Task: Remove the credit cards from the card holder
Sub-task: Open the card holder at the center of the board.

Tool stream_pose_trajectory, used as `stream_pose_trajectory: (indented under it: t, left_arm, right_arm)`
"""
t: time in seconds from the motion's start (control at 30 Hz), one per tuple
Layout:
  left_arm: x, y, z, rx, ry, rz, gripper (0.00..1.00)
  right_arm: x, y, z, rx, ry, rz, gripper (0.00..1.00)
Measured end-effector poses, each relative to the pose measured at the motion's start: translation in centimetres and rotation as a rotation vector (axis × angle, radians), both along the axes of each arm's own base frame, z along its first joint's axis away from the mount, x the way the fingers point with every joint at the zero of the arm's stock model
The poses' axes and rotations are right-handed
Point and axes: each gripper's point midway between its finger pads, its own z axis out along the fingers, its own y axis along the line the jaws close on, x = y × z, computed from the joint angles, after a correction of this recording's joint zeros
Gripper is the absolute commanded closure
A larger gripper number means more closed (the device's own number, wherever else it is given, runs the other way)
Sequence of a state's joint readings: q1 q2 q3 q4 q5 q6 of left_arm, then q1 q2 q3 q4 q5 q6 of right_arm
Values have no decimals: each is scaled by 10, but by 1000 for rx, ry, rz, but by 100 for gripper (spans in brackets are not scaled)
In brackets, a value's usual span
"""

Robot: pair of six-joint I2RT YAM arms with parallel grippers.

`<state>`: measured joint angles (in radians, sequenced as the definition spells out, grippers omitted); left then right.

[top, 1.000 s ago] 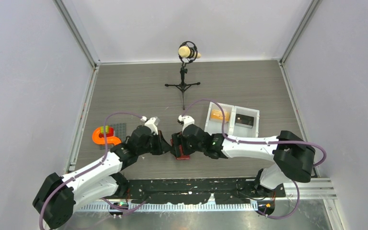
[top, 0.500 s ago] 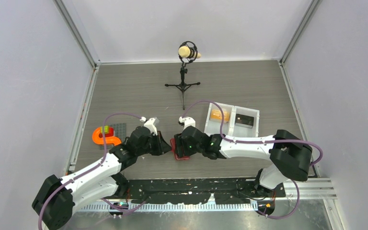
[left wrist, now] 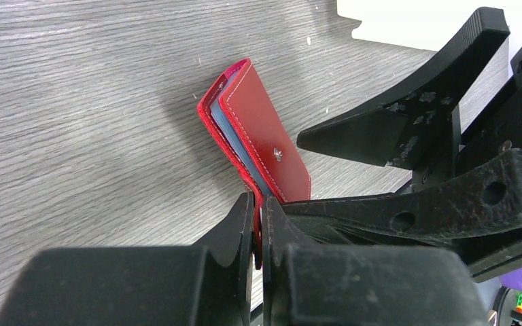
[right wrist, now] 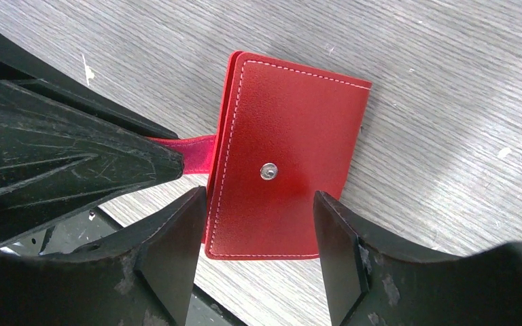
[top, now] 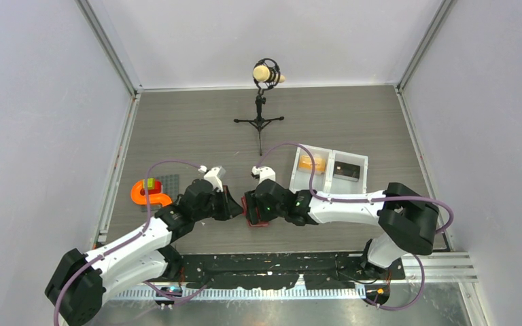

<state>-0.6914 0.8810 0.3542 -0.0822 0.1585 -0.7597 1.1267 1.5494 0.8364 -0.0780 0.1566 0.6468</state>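
Card holder (top: 257, 219) is held just above the counter (top: 197, 122) between the two arms, close to their side. Its red cover is folded nearly shut, with the snap stud (right wrist: 268, 170) facing up and a sliver of pale blue pockets (left wrist: 236, 142) showing in the gap. Left tool (left wrist: 259, 212) is pinched tight on the holder's red strap (right wrist: 190, 145). Right tool (right wrist: 258, 204) is spread wide over the cover, a finger on either side of it; whether they touch it I cannot tell. A white tray (top: 345, 152) sits further off to the right, apart from the holder.
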Motion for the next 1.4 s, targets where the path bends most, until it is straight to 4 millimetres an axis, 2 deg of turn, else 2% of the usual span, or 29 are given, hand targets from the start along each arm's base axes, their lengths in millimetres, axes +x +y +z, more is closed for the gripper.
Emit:
stream_pose_trajectory:
  t: [0.33, 0.63, 0.9, 0.97, 1.07, 1.13, 1.27, 1.4]
  left_arm:
    - [-3, 9, -7, 42, 11, 14, 100]
    - [-7, 26, -16, 122, 11, 38, 100]
    - [-12, 39, -29, 184, 26, 54, 100]
    - [-12, 43, -31, 202, 33, 64, 96]
    - [-14, 50, -38, 241, 52, 85, 83]
    - [-15, 55, -42, 262, 66, 98, 78]
    - [-17, 58, -44, 274, 88, 121, 71]
    - [-15, 57, -41, 264, 87, 126, 70]
  right_arm:
    - [3, -8, -2, -42, -19, -28, 42]
    - [7, -23, 18, -25, -71, -67, 43]
    - [14, -40, 10, -64, -74, -104, 46]
    - [17, -44, 8, -72, -75, -115, 47]
    - [18, -51, 4, -94, -72, -126, 48]
    - [17, -55, 2, -108, -69, -129, 48]
    - [16, -62, 6, -122, -73, -136, 48]
    - [15, -65, 17, -127, -77, -140, 44]
